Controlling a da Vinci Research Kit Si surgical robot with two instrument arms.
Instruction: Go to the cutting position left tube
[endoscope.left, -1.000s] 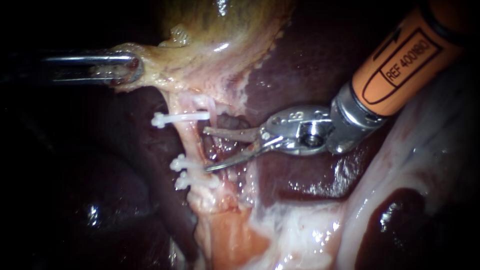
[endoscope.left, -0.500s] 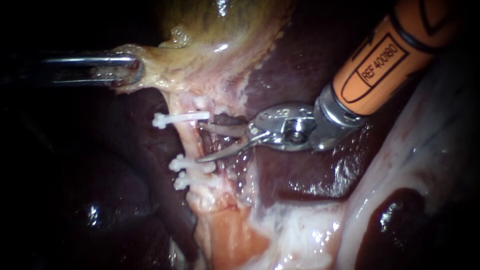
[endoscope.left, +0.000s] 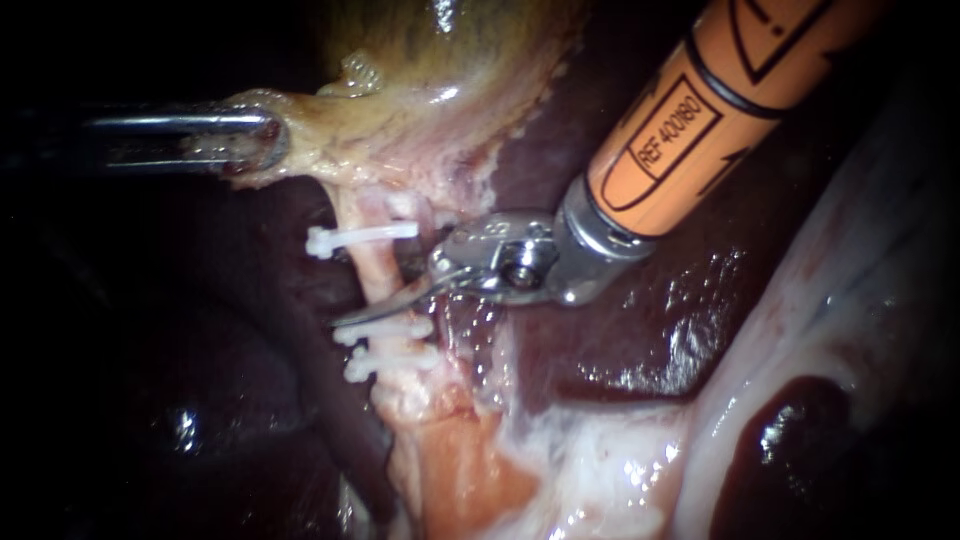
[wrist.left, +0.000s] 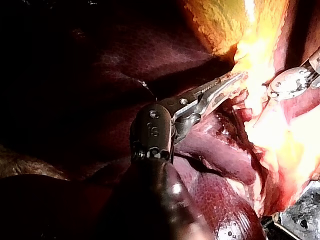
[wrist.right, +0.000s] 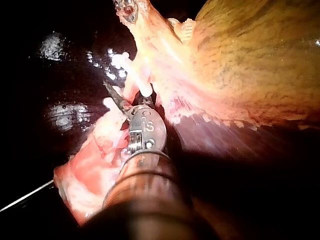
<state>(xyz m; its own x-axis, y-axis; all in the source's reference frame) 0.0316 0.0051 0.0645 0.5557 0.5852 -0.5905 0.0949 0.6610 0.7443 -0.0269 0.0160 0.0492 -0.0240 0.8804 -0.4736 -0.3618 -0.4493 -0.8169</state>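
I am judging the approach all but finished. My right instrument, orange-shafted with two thin steel blades, is sitting with its blades parted and gripping nothing, one lying across the front of the left tube, a pale pink strand below the yellow-green gallbladder. The blades are straddling it between the single white plastic clip and the pair of white clips. My left instrument, slim and silver, is clamping the gallbladder's pale edge. Next I am wanting both blades squarely around the tube, clear of every clip
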